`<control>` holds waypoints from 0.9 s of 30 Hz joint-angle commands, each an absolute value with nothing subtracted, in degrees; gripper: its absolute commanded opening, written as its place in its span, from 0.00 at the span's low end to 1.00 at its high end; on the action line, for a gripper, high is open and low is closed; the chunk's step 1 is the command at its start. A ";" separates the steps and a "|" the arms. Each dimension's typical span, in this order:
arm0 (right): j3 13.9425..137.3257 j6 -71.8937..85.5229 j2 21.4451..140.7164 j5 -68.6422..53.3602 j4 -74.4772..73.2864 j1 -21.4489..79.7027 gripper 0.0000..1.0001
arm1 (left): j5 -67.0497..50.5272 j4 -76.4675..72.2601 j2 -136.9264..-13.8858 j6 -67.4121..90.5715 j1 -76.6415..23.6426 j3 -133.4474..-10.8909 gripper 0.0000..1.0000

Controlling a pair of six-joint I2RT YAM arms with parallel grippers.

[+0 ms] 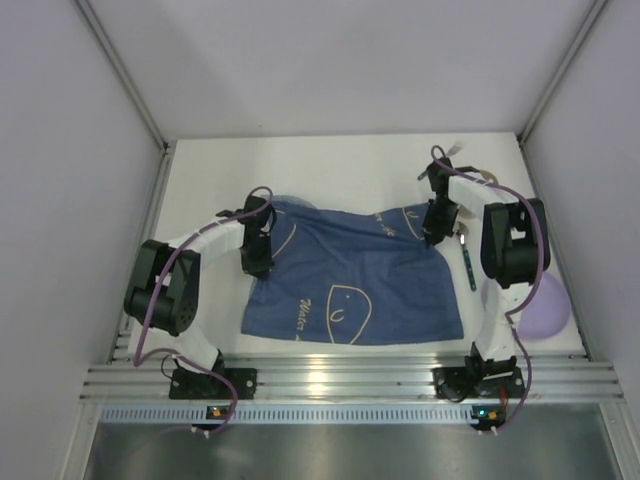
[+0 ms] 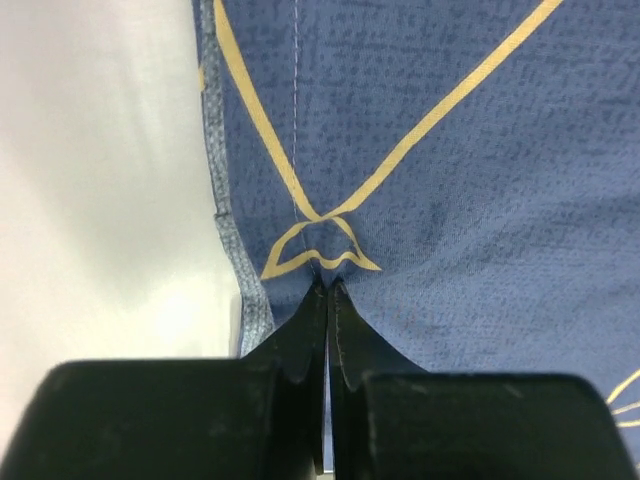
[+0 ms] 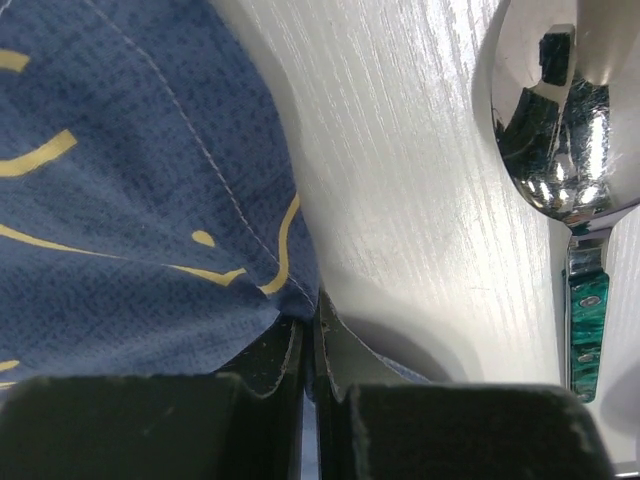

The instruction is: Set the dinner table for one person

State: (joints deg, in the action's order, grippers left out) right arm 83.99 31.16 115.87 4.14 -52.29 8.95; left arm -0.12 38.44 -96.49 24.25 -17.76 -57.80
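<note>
Holding the cloth (image 1: pixel 350 285) by its side edges w/ both arms. Pinched fully shut w/ the left gripper (image 2: pixel 328 292) on a raised fold near the middle of the left edge, right at a yellow line motif; no gap betw. the pads. Clamped the same way w/ the right gripper (image 3: pixel 312 318) on the hem at the right edge, a thin edge of fabric caught betw. the fingers.

Key relation: the table (image 1: pixel 340 160) sits directly under both sets of fingers and runs under everything, w/ bare strips at far side, left of the left grip and right of the right grip. Cloth trails toward the near side from the fingers, long axis left–right, far edge sagging and rumpled beyond the two grips. One side edge per arm, neither nearer. Prob. a spread-and-flatten step: calls for pulling apart evenly, then lowering flat.

Just right of the right grip: spoon (image 3: pixel 555 120) on bare surface, apart from the fabric, long axis near–far. Easy to snag if that edge swings right.

Materials: fabric limp, matte blue weave w/ dark speckle, stitched hem. Tabletop matte white, faint grain. Spoon bowl mirror-polished, handle marbled green. Round lilac dish (image 1: pixel 545 305) at near right, partly behind the arm.
</note>
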 commanded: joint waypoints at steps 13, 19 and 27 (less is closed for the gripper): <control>84.90 25.40 112.85 -1.76 -46.67 8.88 0.46 | 8.96 47.55 -88.24 30.06 -17.31 -57.83 0.27; 87.36 22.59 105.31 -2.55 -48.25 11.95 0.78 | 9.49 49.92 -85.52 31.99 -17.31 -60.55 0.98; 93.24 20.74 86.93 9.82 -48.50 13.98 0.87 | 10.20 51.86 -81.12 33.40 -17.49 -65.21 0.98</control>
State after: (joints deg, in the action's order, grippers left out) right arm 88.38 22.46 94.19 2.37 -49.06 14.17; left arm 9.13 50.26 -83.96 32.14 -17.56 -62.48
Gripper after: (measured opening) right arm 0.864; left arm 0.982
